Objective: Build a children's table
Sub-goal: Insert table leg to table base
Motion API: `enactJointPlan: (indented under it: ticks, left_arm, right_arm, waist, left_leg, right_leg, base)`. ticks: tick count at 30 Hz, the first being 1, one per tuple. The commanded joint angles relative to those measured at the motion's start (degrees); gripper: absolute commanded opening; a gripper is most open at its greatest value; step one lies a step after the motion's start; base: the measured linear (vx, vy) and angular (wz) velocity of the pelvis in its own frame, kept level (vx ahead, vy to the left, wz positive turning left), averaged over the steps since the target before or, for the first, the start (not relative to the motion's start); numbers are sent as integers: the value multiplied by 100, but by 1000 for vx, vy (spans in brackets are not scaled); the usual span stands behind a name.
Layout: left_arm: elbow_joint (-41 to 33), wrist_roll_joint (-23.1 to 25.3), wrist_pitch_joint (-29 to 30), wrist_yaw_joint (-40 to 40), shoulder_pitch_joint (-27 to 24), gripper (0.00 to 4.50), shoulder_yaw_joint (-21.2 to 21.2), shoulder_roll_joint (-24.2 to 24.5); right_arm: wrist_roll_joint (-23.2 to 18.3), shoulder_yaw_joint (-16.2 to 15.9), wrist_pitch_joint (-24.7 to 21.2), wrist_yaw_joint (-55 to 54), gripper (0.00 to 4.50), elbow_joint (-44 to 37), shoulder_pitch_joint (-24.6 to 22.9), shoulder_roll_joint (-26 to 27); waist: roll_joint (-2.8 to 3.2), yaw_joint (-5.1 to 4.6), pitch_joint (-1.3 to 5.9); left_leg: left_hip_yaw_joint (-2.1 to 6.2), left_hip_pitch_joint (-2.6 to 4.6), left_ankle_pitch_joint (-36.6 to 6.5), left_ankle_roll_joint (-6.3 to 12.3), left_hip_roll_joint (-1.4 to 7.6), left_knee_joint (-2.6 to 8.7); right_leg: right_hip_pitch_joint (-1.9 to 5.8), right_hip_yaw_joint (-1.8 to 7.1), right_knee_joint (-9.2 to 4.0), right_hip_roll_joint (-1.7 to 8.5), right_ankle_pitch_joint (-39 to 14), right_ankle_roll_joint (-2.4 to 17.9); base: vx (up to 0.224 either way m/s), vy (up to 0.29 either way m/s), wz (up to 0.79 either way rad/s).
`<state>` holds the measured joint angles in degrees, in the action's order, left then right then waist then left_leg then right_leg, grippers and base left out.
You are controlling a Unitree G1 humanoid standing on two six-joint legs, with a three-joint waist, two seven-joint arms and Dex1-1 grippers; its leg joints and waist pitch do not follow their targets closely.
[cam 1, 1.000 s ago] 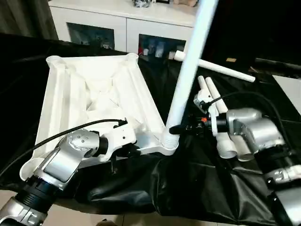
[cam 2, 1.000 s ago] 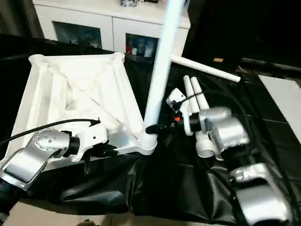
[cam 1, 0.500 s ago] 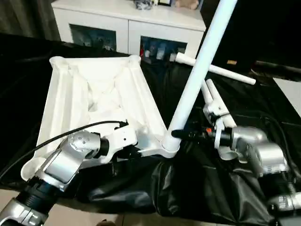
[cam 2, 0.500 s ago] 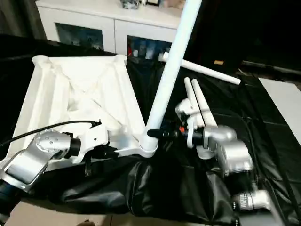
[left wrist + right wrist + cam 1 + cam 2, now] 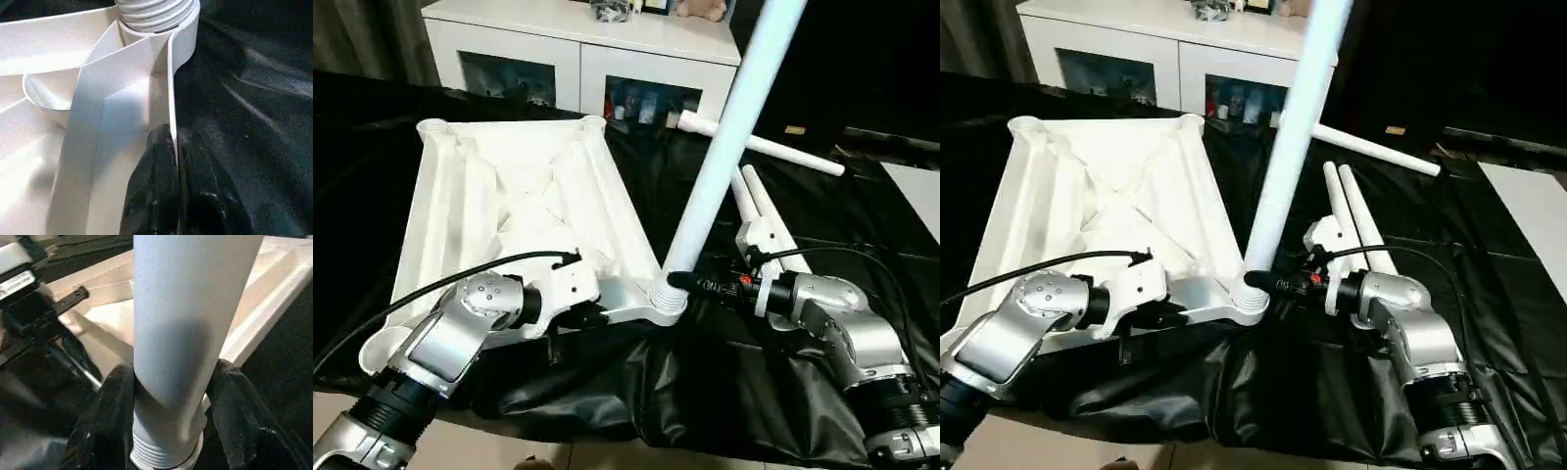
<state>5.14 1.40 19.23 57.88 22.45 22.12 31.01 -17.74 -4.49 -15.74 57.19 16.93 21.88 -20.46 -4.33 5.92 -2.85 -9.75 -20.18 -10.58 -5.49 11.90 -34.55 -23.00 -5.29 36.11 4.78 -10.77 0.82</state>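
The tabletop (image 5: pixel 509 211) is laid ribbed side up on the black-draped table (image 5: pixel 724 411), and its near rim is pinched by the closed left hand (image 5: pixel 176 196) just beside the near right corner socket (image 5: pixel 668 299). In that socket one leg (image 5: pixel 724 147) is seated, its long axis rising and leaning away to the right; its base is gripped by the closed right hand (image 5: pixel 168 431), the nearer one, so turning it home is judged the coming move. Three spare legs (image 5: pixel 759 211) lie toward the far right edge, well clear.
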Motion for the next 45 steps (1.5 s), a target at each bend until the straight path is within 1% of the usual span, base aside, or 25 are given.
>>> enactJointPlan:
  ticks: [1,2,4,6,8,9,10,11,12,13,15,16,17,21,23,28,30,32,34,35,38,39,40,42,45]
  left_arm:
    - [-239,-297,-137,-191,355,56,-460,-175]
    - [-277,-417,-149,-160,368,56,-556,-202]
    - [-283,-567,-270,-167,403,77,-721,-231]
    - [-270,-733,-319,-165,433,100,-873,-276]
    - [-284,-964,-339,-154,464,123,-1065,-348]
    - [-284,-964,-339,-154,464,123,-1065,-348]
    - [-356,-1305,-218,-140,487,123,-1314,-488]
    - [-363,-1336,-205,-138,489,137,-1338,-502]
    - [-454,-1808,5,-231,569,146,-1699,-741]
    - [-463,-1859,33,-241,578,152,-1736,-766]
    - [-572,-2422,396,-452,701,167,-2094,-1095]
    - [-595,-2516,489,-497,724,167,-2139,-1157]
    - [-645,-2622,647,-637,773,178,-2157,-1321]
    - [-700,-2822,803,-782,814,211,-2157,-1544]
    - [-758,-2976,962,-902,872,223,-2155,-1726]
    - [-713,-2783,1001,-1071,911,259,-2065,-1770]
    - [-767,-2829,956,-1053,903,283,-2010,-1799]
    - [-909,-2957,990,-913,857,291,-1965,-1778]
    - [-1145,-3167,1229,-648,759,327,-1860,-1655]
    - [-1217,-3210,1300,-569,722,327,-1824,-1613]
    - [-1259,-3121,1311,-505,673,339,-1720,-1515]
    - [-1260,-3120,1313,-511,668,339,-1708,-1509]
    - [-1279,-3170,1331,-473,659,371,-1701,-1509]
    - [-1378,-3334,1485,-361,624,375,-1674,-1459]
    - [-1471,-3487,1680,-286,583,404,-1666,-1400]
  right_arm:
    - [-130,147,-75,-110,186,22,80,85]
    - [-216,229,-88,-132,186,3,153,122]
    - [-375,363,-112,-168,186,-66,286,195]
    - [-510,441,-193,-188,185,-154,376,247]
    - [-636,489,-308,-216,185,-269,467,286]
    - [-636,489,-308,-216,185,-269,467,286]
    - [-660,467,-375,-202,185,-350,519,288]
    - [-661,465,-381,-200,185,-357,523,288]
    - [-550,346,-442,-176,185,-437,597,253]
    - [-536,332,-448,-173,185,-445,605,249]
    - [-245,9,-467,-91,185,-556,726,132]
    - [-166,-80,-464,-69,185,-583,755,100]
    - [-27,-298,-505,3,185,-688,848,48]
    - [-17,-463,-662,54,185,-828,956,32]
    - [87,-657,-743,180,185,-928,1023,-28]
    - [159,-807,-765,237,185,-986,1035,-88]
    - [163,-996,-969,431,185,-1094,1009,-223]
    - [164,-1042,-1059,479,185,-1136,995,-273]
    - [170,-1060,-1128,498,185,-1144,996,-315]
    - [164,-1060,-1165,507,185,-1149,996,-331]
    - [182,-1086,-1200,591,185,-1144,995,-401]
    - [172,-1100,-1223,626,185,-1159,992,-426]
    - [152,-1111,-1254,650,185,-1177,986,-440]
    - [134,-1116,-1304,663,185,-1212,972,-453]
    - [129,-1107,-1317,662,185,-1230,958,-452]
  waist:
    - [97,-27,327]
    - [84,-31,337]
    - [94,-38,340]
    - [91,-66,330]
    - [93,-82,330]
    - [96,-81,344]
    - [99,-83,346]
    - [101,-80,361]
    - [104,-84,365]
    - [98,-77,370]
    - [108,-72,363]
    - [99,-84,362]
    - [92,-77,350]
    - [84,-76,329]
    - [87,-65,329]
    - [64,-75,339]
    - [70,-74,341]
    - [80,-73,341]
    - [81,-68,346]
    - [85,-75,341]
    - [90,-68,333]
    - [97,-66,324]
    - [95,-63,322]
    - [77,-69,326]
    - [79,-81,323]
  left_leg:
    - [52,28,-1697,-88,146,479]
    - [48,24,-1654,-85,150,476]
    - [50,9,-1573,-70,152,472]
    - [46,7,-1555,-45,143,473]
    - [46,4,-1507,-47,142,473]
    - [39,4,-1413,-42,144,462]
    - [34,4,-1372,-45,142,457]
    - [28,0,-1261,-45,141,449]
    - [24,-7,-1180,-41,144,446]
    - [13,-9,-1112,-34,137,435]
    - [11,-12,-1104,-31,135,439]
    - [9,-17,-1119,-43,136,433]
    - [3,-11,-1169,-46,133,433]
    - [15,0,-1372,-33,138,449]
    - [19,-3,-1346,-50,139,450]
    - [22,-22,-1221,-16,135,443]
    - [26,-22,-1194,6,135,439]
    - [25,-24,-1186,24,138,440]
    - [31,-14,-1160,2,152,443]
    - [25,-12,-1167,7,148,445]
    - [21,0,-1198,-9,154,451]
    - [16,13,-1276,-16,158,453]
    - [15,13,-1330,-32,157,456]
    - [25,-14,-1330,-59,144,461]
    - [30,-21,-1309,-67,148,459]
  right_leg:
    - [256,313,-519,350,-1829,841]
    - [263,315,-510,353,-1775,863]
    - [272,307,-490,354,-1575,975]
    - [274,303,-484,342,-1530,976]
    - [285,309,-479,344,-1562,946]
    - [285,314,-465,347,-1454,957]
    - [279,315,-453,339,-1391,972]
    - [287,314,-431,339,-1198,1038]
    - [290,316,-403,331,-1006,1098]
    - [298,315,-392,327,-860,1169]
    - [302,310,-394,323,-819,1209]
    - [308,311,-385,322,-833,1215]
    - [306,312,-415,322,-956,1182]
    - [297,320,-486,332,-1516,925]
    - [294,319,-490,329,-1534,894]
    - [305,317,-480,316,-1377,839]
    - [318,315,-474,310,-1320,848]
    - [314,319,-470,315,-1272,858]
    - [315,319,-440,325,-1192,915]
    - [305,319,-448,312,-1187,929]
    - [293,325,-458,317,-1206,992]
    - [280,327,-465,313,-1251,989]
    - [283,327,-475,315,-1308,974]
    - [312,324,-472,317,-1379,919]
    - [312,326,-472,323,-1433,884]
  base:
    - [0,0,0]
    - [0,0,0]
    - [0,0,0]
    - [0,0,0]
    - [0,0,0]
    - [0,0,0]
    - [0,0,0]
    - [0,0,0]
    - [0,0,0]
    - [0,0,0]
    - [0,0,0]
    - [0,0,0]
    - [0,0,0]
    - [0,0,0]
    - [0,0,0]
    - [0,0,0]
    - [0,0,0]
    - [0,0,0]
    - [0,0,0]
    - [0,0,0]
    - [0,0,0]
    - [0,0,0]
    - [0,0,0]
    - [0,0,0]
    - [0,0,0]
